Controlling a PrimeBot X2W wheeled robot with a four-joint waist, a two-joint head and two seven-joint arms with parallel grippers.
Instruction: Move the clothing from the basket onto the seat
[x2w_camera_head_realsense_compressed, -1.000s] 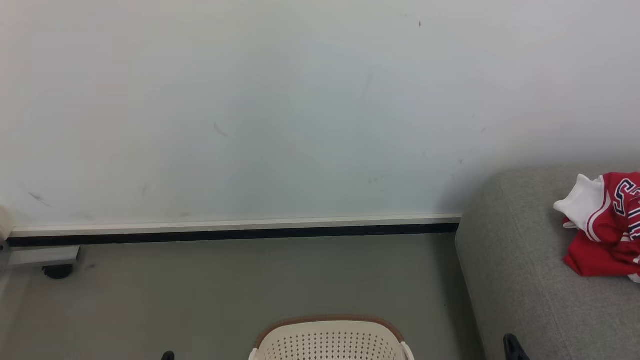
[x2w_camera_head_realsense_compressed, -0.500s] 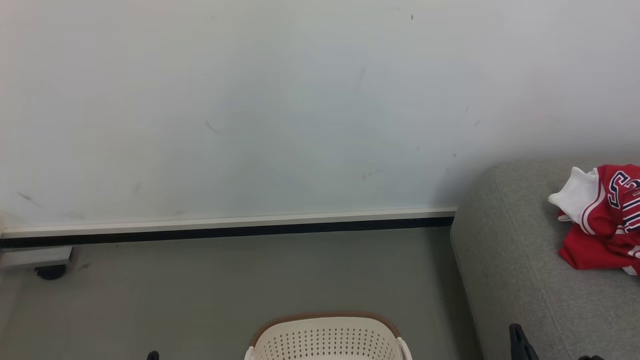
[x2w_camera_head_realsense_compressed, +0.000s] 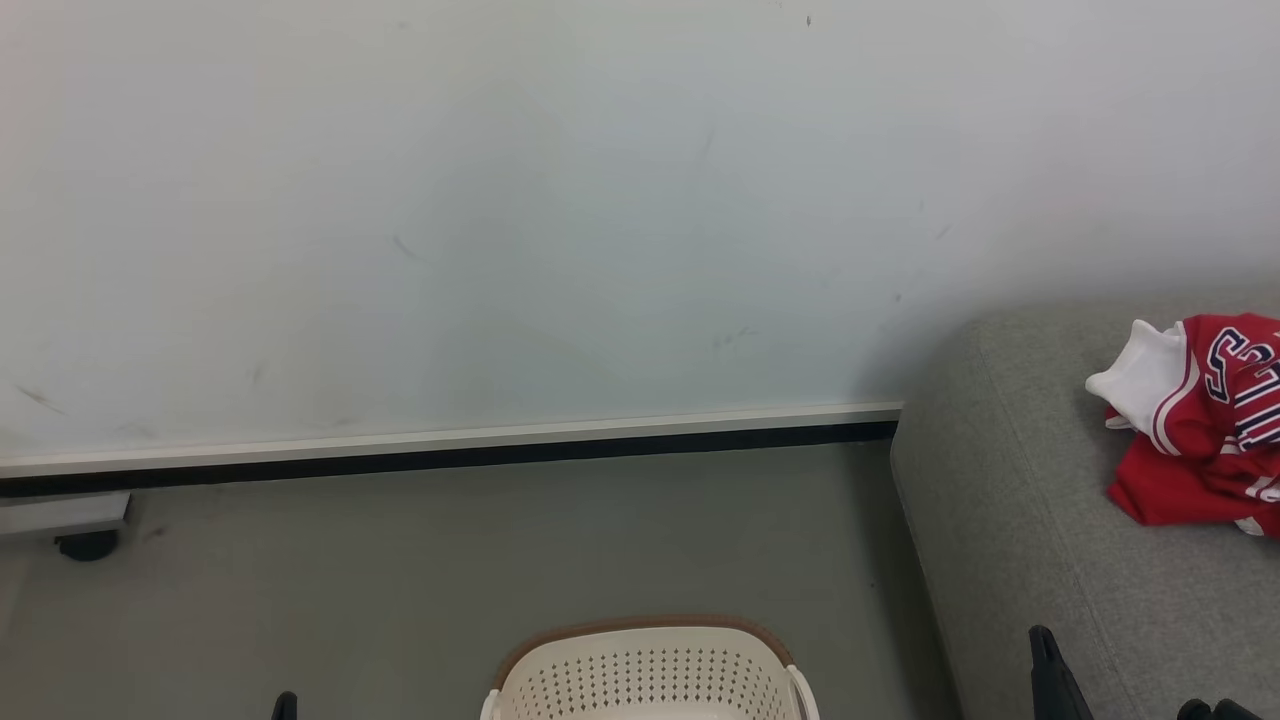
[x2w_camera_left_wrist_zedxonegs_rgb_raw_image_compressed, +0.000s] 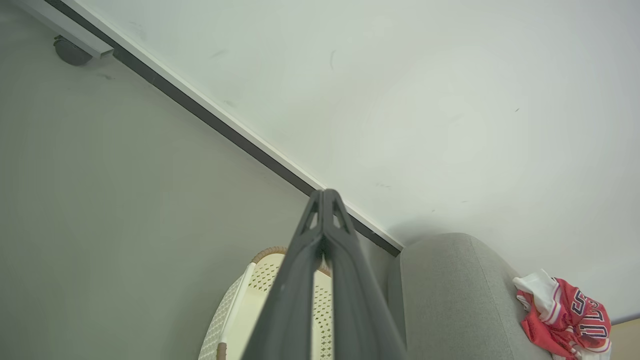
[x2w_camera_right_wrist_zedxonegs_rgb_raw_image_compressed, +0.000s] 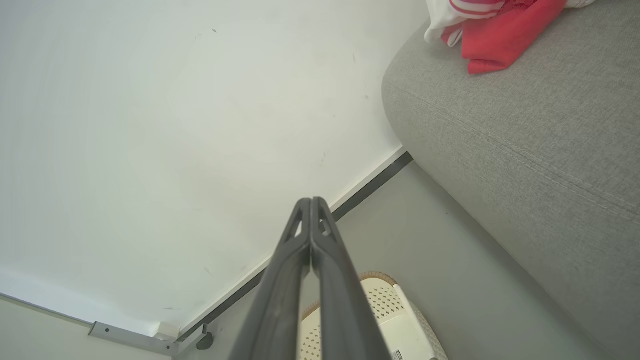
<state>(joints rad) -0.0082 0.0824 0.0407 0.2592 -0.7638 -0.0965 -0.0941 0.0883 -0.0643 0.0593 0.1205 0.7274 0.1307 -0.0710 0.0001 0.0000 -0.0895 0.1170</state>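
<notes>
The clothing (x2w_camera_head_realsense_compressed: 1195, 430), a red jersey with white trim and navy letters, lies crumpled on the grey seat (x2w_camera_head_realsense_compressed: 1000, 520) at the right. The cream basket (x2w_camera_head_realsense_compressed: 650, 675) with a brown rim stands on the floor at the bottom centre, its inside mostly cut off. My left gripper (x2w_camera_head_realsense_compressed: 284, 706) peeks in left of the basket; my right gripper (x2w_camera_head_realsense_compressed: 1045, 655) rises over the seat's front. In the left wrist view the left gripper (x2w_camera_left_wrist_zedxonegs_rgb_raw_image_compressed: 325, 195) is shut and empty above the basket (x2w_camera_left_wrist_zedxonegs_rgb_raw_image_compressed: 235, 310). The right gripper (x2w_camera_right_wrist_zedxonegs_rgb_raw_image_compressed: 311, 202) is likewise shut and empty, with the clothing (x2w_camera_right_wrist_zedxonegs_rgb_raw_image_compressed: 500, 40) far off on the seat (x2w_camera_right_wrist_zedxonegs_rgb_raw_image_compressed: 525, 140).
A white wall with a black-and-white skirting strip (x2w_camera_head_realsense_compressed: 450, 450) runs behind the grey floor (x2w_camera_head_realsense_compressed: 450, 560). A metal frame foot with a dark castor (x2w_camera_head_realsense_compressed: 85, 545) stands at the far left by the wall.
The head camera has shifted, so wall, seat and basket sit slightly higher and further left in the picture. The right gripper's finger reaches further up into view. Both grippers stay shut.
</notes>
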